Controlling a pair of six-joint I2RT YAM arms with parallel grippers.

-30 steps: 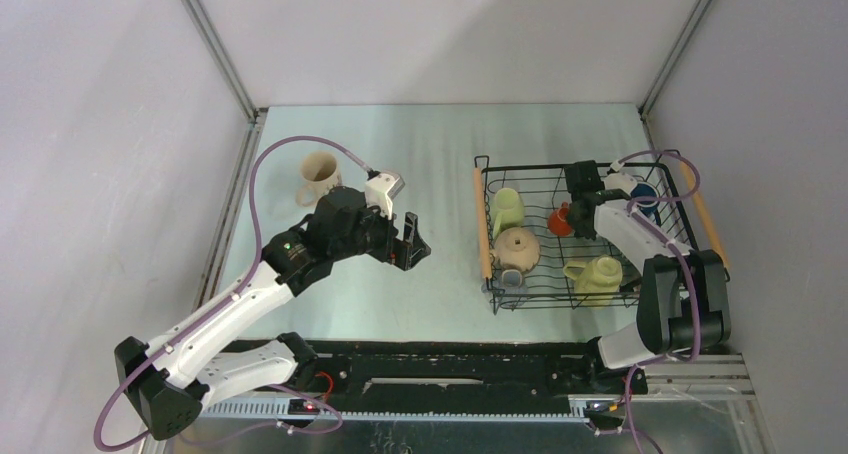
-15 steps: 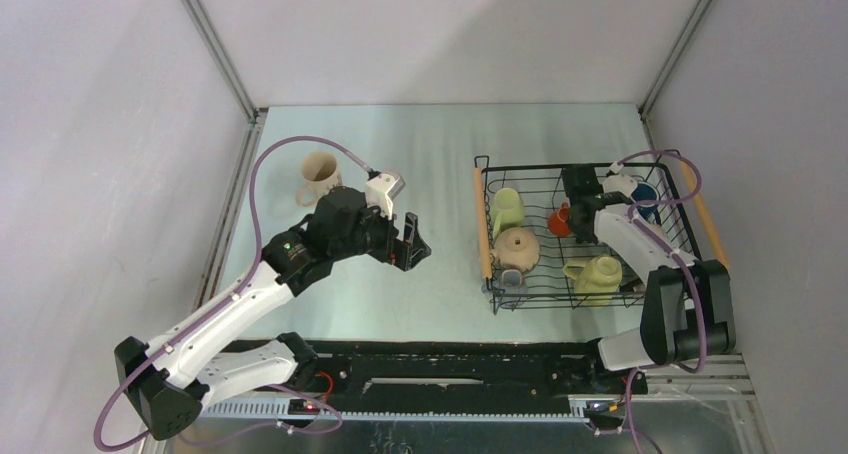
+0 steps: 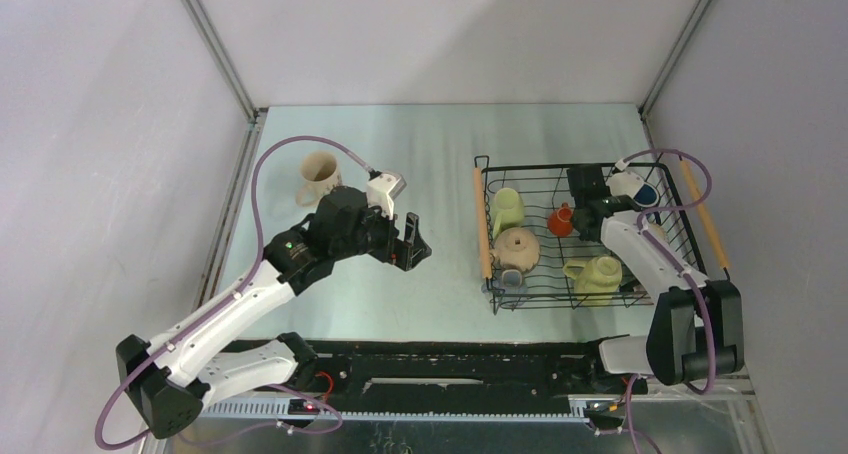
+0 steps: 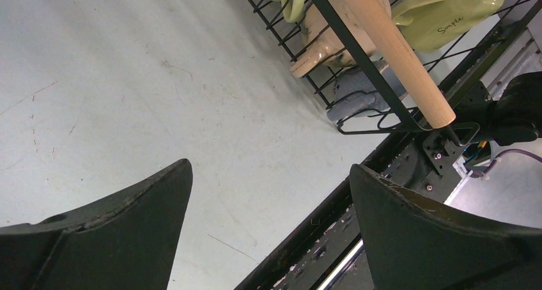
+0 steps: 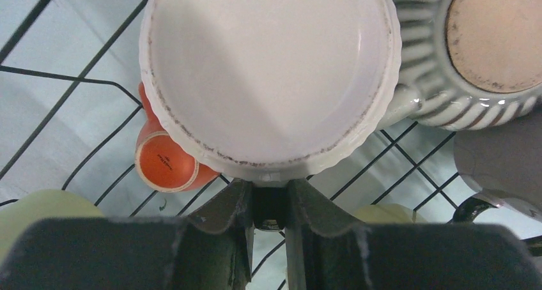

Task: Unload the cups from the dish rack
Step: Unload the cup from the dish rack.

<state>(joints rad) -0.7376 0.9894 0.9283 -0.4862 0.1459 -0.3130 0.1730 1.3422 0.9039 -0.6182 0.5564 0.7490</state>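
Observation:
The black wire dish rack (image 3: 530, 167) stands right of centre. In it are two yellow-green cups (image 3: 507, 210) (image 3: 598, 272), a tan teapot (image 3: 518, 246), an orange-red cup (image 3: 560, 220), a grey cup (image 3: 512, 284) and a dark blue cup (image 3: 647, 194). My right gripper (image 3: 588, 196) is over the rack's back right part. In the right wrist view my right gripper (image 5: 268, 189) is shut on a white cup with a fluted base (image 5: 268, 73), with the orange-red cup (image 5: 167, 165) and a ribbed cup (image 5: 473, 47) beside it. My left gripper (image 3: 410, 244) is open and empty over the table left of the rack.
A tan cup (image 3: 320, 177) stands upright on the table at the back left. The rack has wooden rod handles on its left (image 3: 483, 224) and right (image 3: 705, 219) sides. The left wrist view shows the rack's near corner (image 4: 409, 125) and the table's front edge (image 4: 332, 226).
My right arm has shifted a little to the right with its gripper still over the back of the rack. The left arm has not moved.

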